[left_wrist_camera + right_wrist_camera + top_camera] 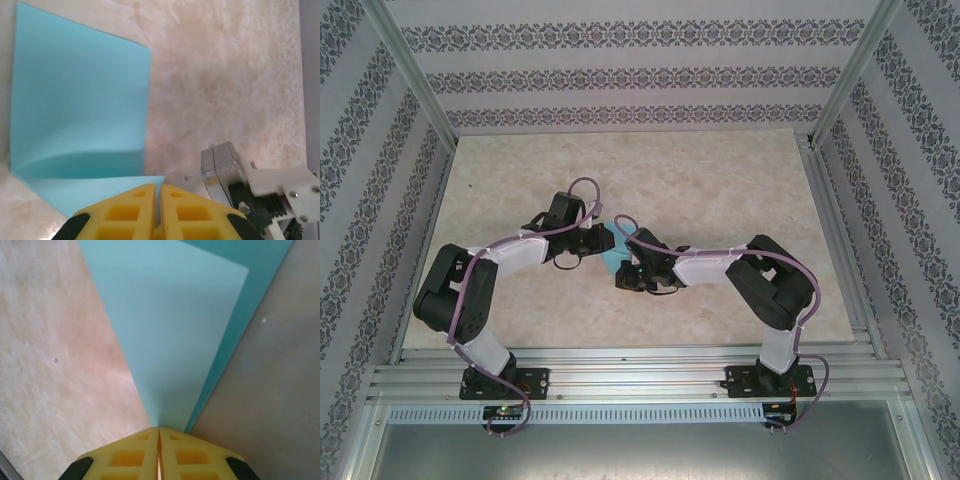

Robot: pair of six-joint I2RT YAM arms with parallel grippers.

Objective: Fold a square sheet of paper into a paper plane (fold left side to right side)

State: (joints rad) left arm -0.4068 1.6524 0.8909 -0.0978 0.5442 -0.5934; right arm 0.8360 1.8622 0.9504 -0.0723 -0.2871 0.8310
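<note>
Right fingers point(127, 452) are pinching the half-folded blue paper point(170, 340). Left fingers point(125, 210) are pressing together right at its edge, up above the desk point(225, 75).

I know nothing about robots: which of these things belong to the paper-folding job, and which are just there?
Part of the job:
- square sheet of paper, turquoise, partly folded over
- left gripper, shut on the paper
- right gripper, shut on the paper

Just there:
- table top
- metal frame
- patterned walls
</note>
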